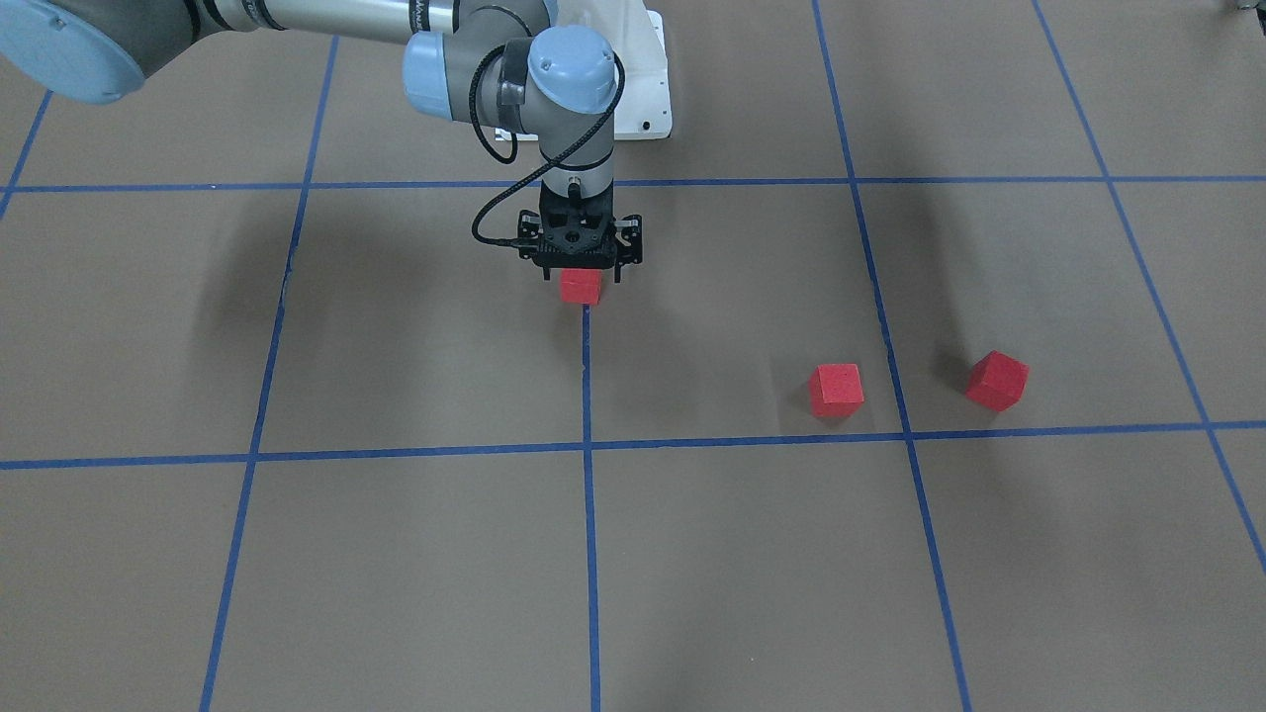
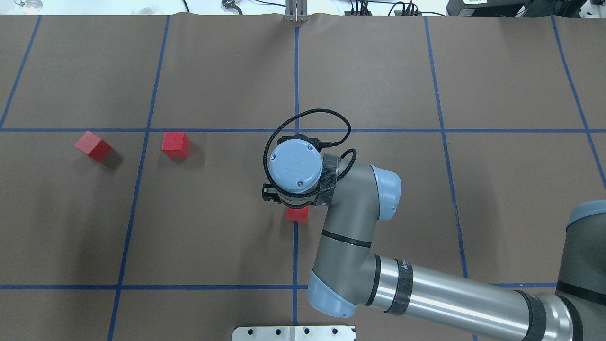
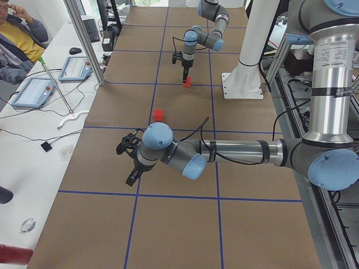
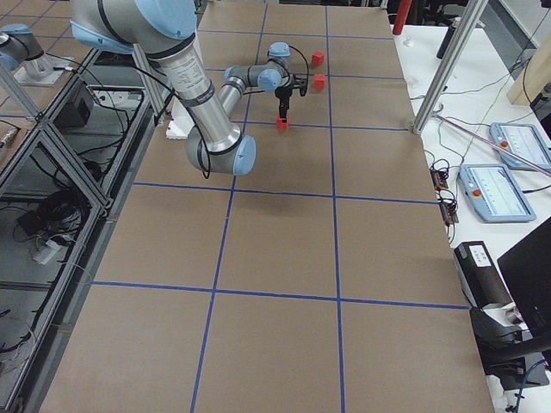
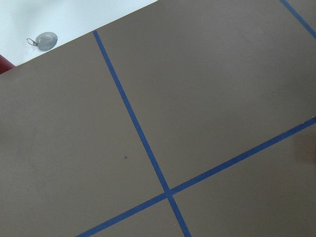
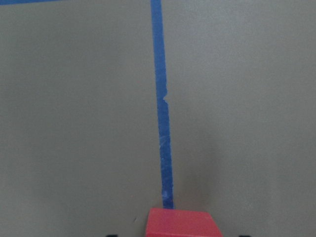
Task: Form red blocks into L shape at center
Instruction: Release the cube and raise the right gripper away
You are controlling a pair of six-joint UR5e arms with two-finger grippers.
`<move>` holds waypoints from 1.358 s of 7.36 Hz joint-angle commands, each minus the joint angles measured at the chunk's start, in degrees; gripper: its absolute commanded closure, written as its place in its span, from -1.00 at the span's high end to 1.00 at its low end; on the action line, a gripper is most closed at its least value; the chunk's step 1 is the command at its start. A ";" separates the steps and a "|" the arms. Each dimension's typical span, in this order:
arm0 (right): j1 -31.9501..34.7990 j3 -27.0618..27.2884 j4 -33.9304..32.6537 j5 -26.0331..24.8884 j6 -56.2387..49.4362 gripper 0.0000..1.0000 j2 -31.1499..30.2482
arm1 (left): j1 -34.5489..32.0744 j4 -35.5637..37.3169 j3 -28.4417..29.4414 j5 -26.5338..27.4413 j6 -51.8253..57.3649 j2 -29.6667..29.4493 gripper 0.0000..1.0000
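Brown floor [image 1: 396, 346]: right hand [image 1: 582, 272], spread wide, straddles a red block [image 1: 581, 287] on centre tape [image 1: 589, 396]; left hand [image 3: 132, 176], cannot tell

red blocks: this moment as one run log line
right hand open over red block on center line | two other red blocks apart on robot's left | left hand away, state unclear | L not formed

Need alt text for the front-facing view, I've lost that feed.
The right tool hangs over the centre block on the middle blue line. The second block and third block, all red, sit apart to the view's right, a line between them.
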 commanded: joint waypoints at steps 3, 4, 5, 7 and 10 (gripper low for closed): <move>12.49 6.80 -0.49 6.19 -5.82 0.99 -5.92 | 6.31 -0.26 -1.29 0.00 -6.08 -3.89 1.00; 18.37 9.80 -0.49 10.58 -12.83 0.99 -10.40 | 10.16 -3.05 -2.07 0.09 -13.10 -5.22 1.00; 24.87 10.78 -0.41 15.32 -20.73 0.99 -13.83 | 14.63 -6.47 -2.17 0.35 -22.65 -6.71 1.00; 36.65 10.79 -0.23 22.89 -39.78 0.99 -21.56 | 25.34 -7.03 -2.69 1.75 -37.27 -10.84 1.00; 48.37 10.44 0.30 28.46 -62.41 0.99 -33.53 | 37.76 5.46 -2.26 10.78 -47.79 -21.19 1.00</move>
